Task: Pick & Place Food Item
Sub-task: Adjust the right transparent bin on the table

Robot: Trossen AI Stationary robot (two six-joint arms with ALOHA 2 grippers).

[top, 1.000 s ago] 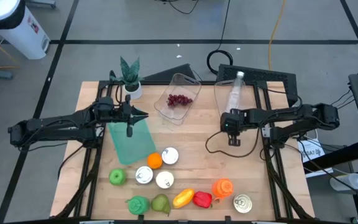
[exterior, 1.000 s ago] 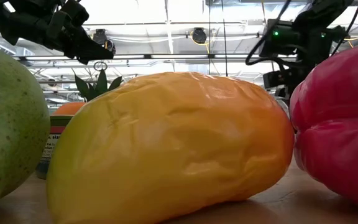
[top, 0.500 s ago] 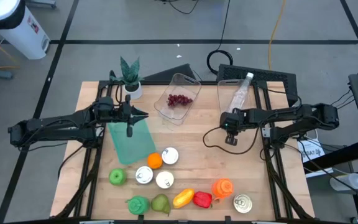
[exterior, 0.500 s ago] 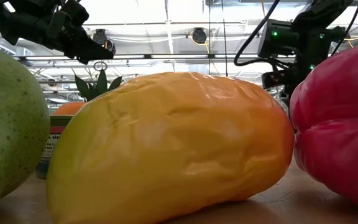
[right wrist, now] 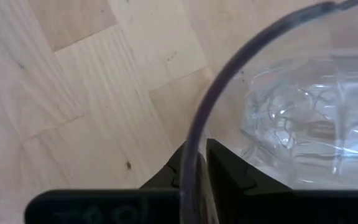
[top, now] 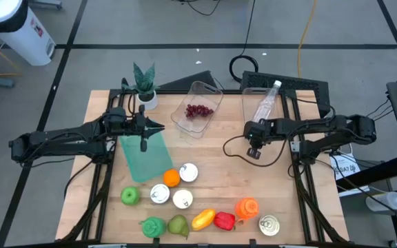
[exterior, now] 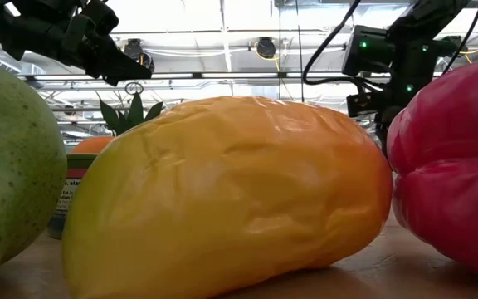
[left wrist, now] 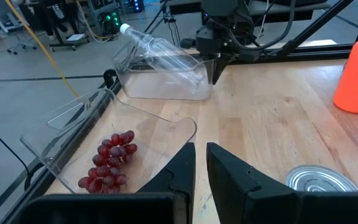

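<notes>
A bunch of red grapes (top: pixel 198 110) lies in a clear open container (left wrist: pixel 135 134) at the far middle of the table. To its right stands a second clear container (top: pixel 262 109) with a plastic bottle (top: pixel 266 103) lying slanted inside. My right gripper (top: pixel 253 143) is shut on that container's rim. My left gripper (left wrist: pixel 201 149) hovers shut and empty above a green mat (top: pixel 145 160), pointing toward the grapes. An orange lies by the mat's near right corner; along the near edge lie a green apple (top: pixel 129 196), a yellow fruit (top: pixel 203 219) and a red pepper (top: pixel 224 220). My right gripper pinches the clear container's rim (right wrist: pixel 199 127) at its near left corner, with the thin wall running between the two fingers (right wrist: pixel 225 165). The fingers come from above, slanting steeply down. I cannot tell whether the container's base is clear of the table.
Several cans (top: pixel 182 200) stand among the fruit, with another can (top: pixel 269 224) and an orange bottle (top: pixel 247 208) at the near right. A potted plant (top: pixel 144 83) stands at the far left. A black cable (top: pixel 236 155) loops beside my right gripper.
My right gripper has rolled about its own axis and shifted slightly toward the table's left and far side. The clear container has turned with it, and the bottle inside has swung from straight to slanted, its cap now toward the far right.
</notes>
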